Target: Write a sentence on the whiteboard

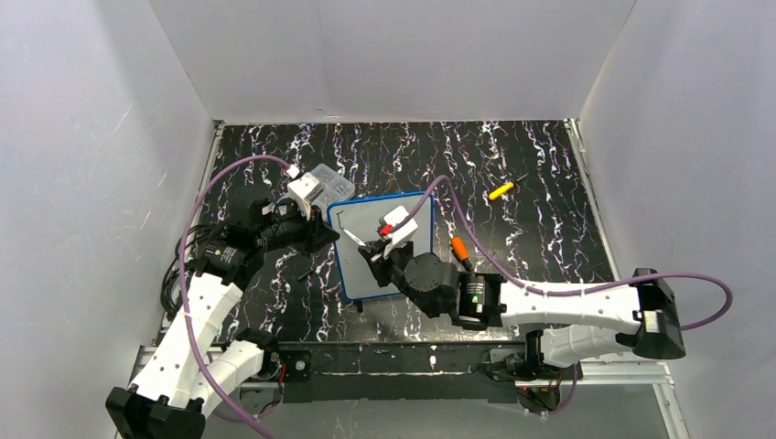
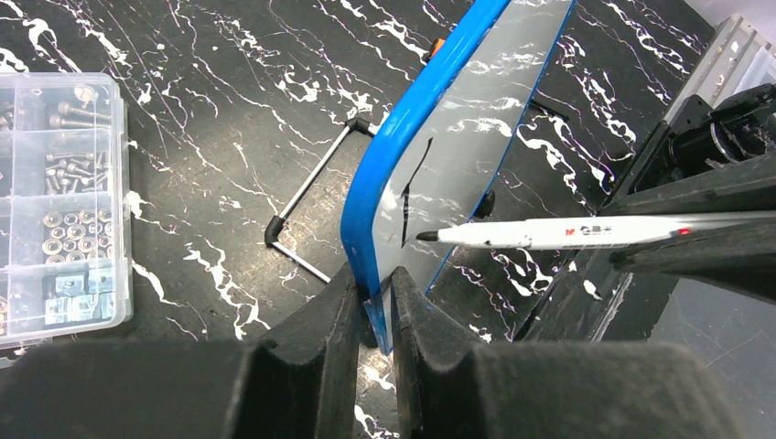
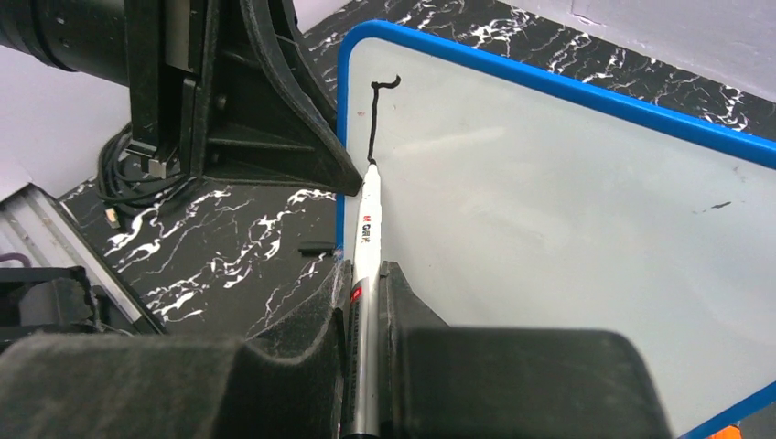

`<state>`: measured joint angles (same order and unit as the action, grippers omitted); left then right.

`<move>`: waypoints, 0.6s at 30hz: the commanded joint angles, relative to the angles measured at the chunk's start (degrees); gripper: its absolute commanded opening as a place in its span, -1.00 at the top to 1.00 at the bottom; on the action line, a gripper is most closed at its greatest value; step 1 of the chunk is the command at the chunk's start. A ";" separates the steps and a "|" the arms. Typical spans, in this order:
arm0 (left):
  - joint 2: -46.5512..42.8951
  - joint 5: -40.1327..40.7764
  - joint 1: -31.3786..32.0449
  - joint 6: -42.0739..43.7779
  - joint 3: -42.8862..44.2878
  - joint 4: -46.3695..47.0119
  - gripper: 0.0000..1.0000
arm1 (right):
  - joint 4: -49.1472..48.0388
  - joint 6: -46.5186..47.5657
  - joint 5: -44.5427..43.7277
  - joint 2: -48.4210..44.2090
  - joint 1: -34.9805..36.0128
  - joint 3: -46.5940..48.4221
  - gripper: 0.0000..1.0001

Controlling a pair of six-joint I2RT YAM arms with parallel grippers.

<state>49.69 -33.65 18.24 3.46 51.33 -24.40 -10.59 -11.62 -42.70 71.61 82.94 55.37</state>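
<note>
The whiteboard (image 1: 380,265), white with a blue frame, lies mid-table. My left gripper (image 1: 322,234) is shut on the board's left edge; in the left wrist view (image 2: 375,297) its fingers pinch the blue frame (image 2: 389,174). My right gripper (image 1: 377,249) is shut on a white marker (image 3: 366,238), whose tip touches the board (image 3: 567,210) at the lower end of one black hooked stroke (image 3: 373,114) near the top-left corner. That stroke also shows in the left wrist view (image 2: 414,187), with the marker (image 2: 586,231) beside it. No words show on the board.
A clear compartment box (image 1: 322,187) of screws stands behind the left gripper, also in the left wrist view (image 2: 59,206). An orange object (image 1: 460,247) lies at the board's right edge. A yellow tool (image 1: 501,189) lies at the back right. A small black object lies left of the board.
</note>
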 commanded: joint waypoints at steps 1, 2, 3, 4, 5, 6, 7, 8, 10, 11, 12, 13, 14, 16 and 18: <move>-0.41 0.62 0.44 1.58 -1.05 -2.49 1.00 | -7.88 2.23 1.99 -4.11 -0.06 -2.38 0.97; -0.39 0.60 0.41 1.55 -1.08 -2.49 1.00 | -9.45 2.71 1.98 -4.52 -0.06 -3.05 0.97; -0.39 0.61 0.47 1.62 -1.10 -2.49 1.00 | -10.54 3.52 1.78 -4.81 -0.06 -3.54 0.97; -0.37 0.60 0.47 1.60 -1.06 -2.49 1.00 | -11.34 3.94 1.51 -4.96 -0.06 -3.75 0.97; -0.37 0.57 0.44 1.62 -1.06 -2.49 1.00 | -11.78 4.35 1.17 -4.95 -0.06 -3.73 0.97; -0.27 0.54 0.46 1.62 -1.06 -2.50 1.00 | -11.98 4.70 0.92 -4.77 -0.06 -3.51 0.97; -0.18 0.45 0.40 1.63 -1.06 -2.49 1.00 | -12.12 5.09 0.87 -4.46 -0.06 -3.32 0.97; -0.14 0.36 0.46 1.67 -1.09 -2.49 1.00 | -12.17 5.40 1.01 -4.20 -0.10 -3.01 0.97; 0.04 0.29 0.47 1.70 -0.99 -2.49 1.00 | -12.34 5.89 1.16 -3.51 -0.06 -2.54 0.97; 0.05 0.31 0.50 1.71 -0.98 -2.47 1.00 | -12.42 6.20 1.09 -3.17 -0.06 -2.29 0.97; 0.05 0.27 0.48 1.65 -0.97 -2.49 1.00 | -12.50 6.29 0.94 -2.81 -0.06 -2.13 0.97; 0.05 0.26 0.53 1.65 -0.97 -2.49 1.00 | -12.52 6.34 0.69 -2.35 -0.06 -2.02 0.97; -0.02 0.33 0.49 1.69 -1.04 -2.49 1.00 | -12.48 6.34 0.54 -2.09 -0.10 -1.88 0.97; -0.11 0.32 0.54 1.70 -1.06 -2.49 1.00 | -12.23 6.26 0.26 -1.64 -0.10 -1.69 0.97; -0.10 0.28 0.51 1.66 -1.06 -2.49 1.00 | -11.74 6.17 -0.07 -1.25 -0.11 -1.39 0.97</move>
<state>49.65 -33.69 18.31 3.62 51.35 -24.43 -19.62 -6.61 -41.43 69.63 82.89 51.81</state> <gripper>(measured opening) 0.144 0.178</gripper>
